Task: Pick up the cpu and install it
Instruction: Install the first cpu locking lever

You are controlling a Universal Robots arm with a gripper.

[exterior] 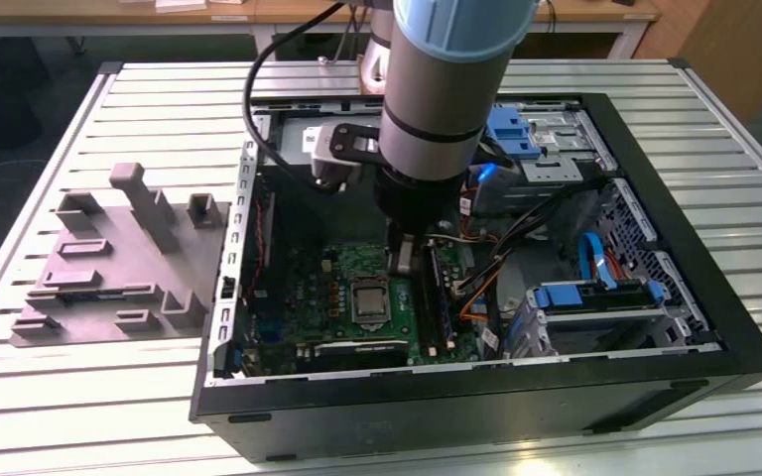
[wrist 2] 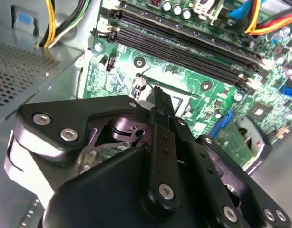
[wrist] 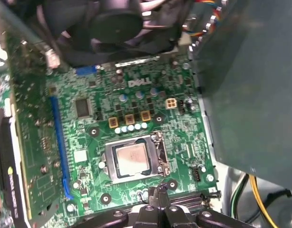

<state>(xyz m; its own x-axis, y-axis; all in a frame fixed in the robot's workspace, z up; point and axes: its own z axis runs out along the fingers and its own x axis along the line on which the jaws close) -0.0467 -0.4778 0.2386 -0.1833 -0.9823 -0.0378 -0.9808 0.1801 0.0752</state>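
CPU already seated in the socket, gripper hovering just beside it.

The cpu (wrist: 131,159) lies flat inside the socket frame (wrist: 158,156) at lower centre of the first wrist view, on the green motherboard (wrist: 136,99); in the exterior view it sits at centre frame (exterior: 370,300); the gripper (exterior: 405,266) hangs just above and to its right, fingers (wrist 2: 161,107) pressed together, holding nothing; placement looks done; I judge that what remains is securing the chip, which calls for a careful push on the frame.

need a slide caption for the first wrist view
The cpu sits in its motherboard socket, the tool poised just beside the socket's edge.
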